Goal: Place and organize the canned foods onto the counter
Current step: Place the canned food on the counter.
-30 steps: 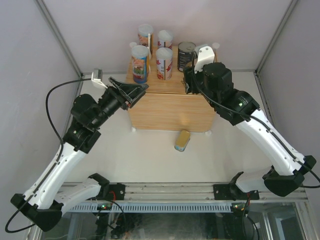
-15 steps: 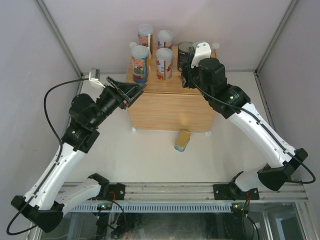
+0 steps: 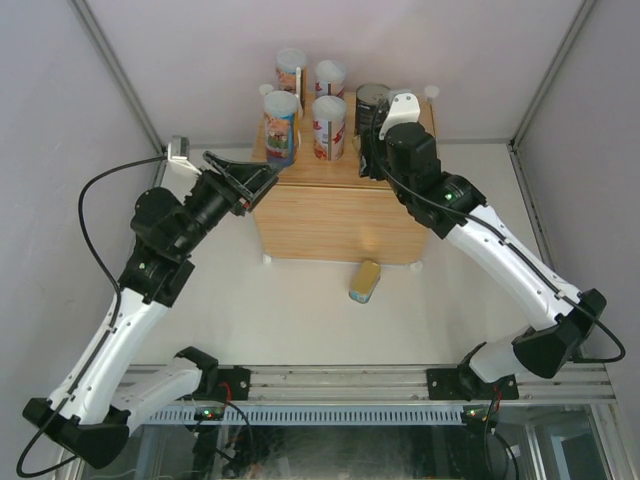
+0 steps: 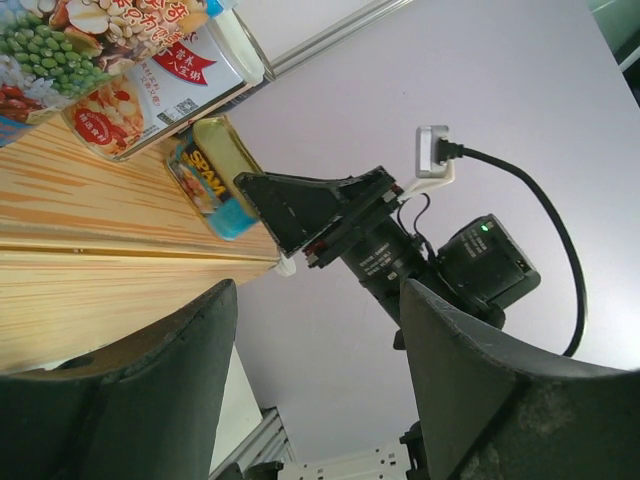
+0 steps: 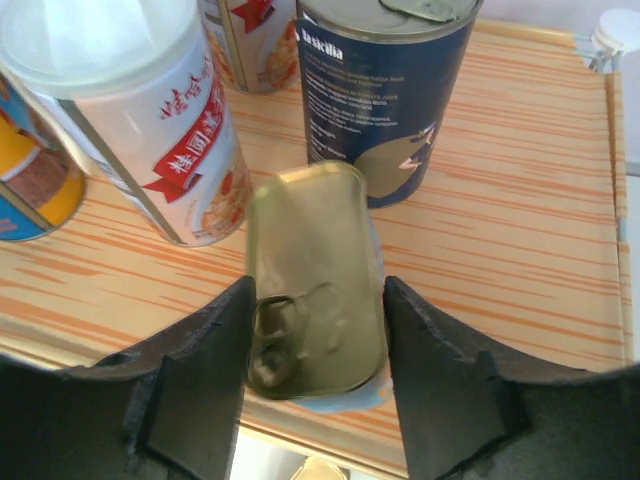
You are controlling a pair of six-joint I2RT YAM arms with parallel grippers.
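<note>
The counter (image 3: 335,215) is a light wood box. Four tall white-lidded cans (image 3: 305,98) and a dark can (image 3: 372,104) stand at its back. My right gripper (image 5: 318,285) is half open around a flat gold tin (image 5: 315,270), which is on the counter top just in front of the dark can (image 5: 385,90). The tin also shows in the left wrist view (image 4: 212,172). A second gold tin (image 3: 365,280) lies on the table in front of the counter. My left gripper (image 3: 262,178) is open and empty at the counter's left top corner.
White round connectors (image 3: 432,91) sit at the counter's corners. Grey walls with metal posts close the back and both sides. A metal rail (image 3: 330,385) runs along the near edge by the arm bases.
My right gripper has moved back and left over the counter with the gold tin, closer to the dark can. My left gripper has drifted slightly left and back.
</note>
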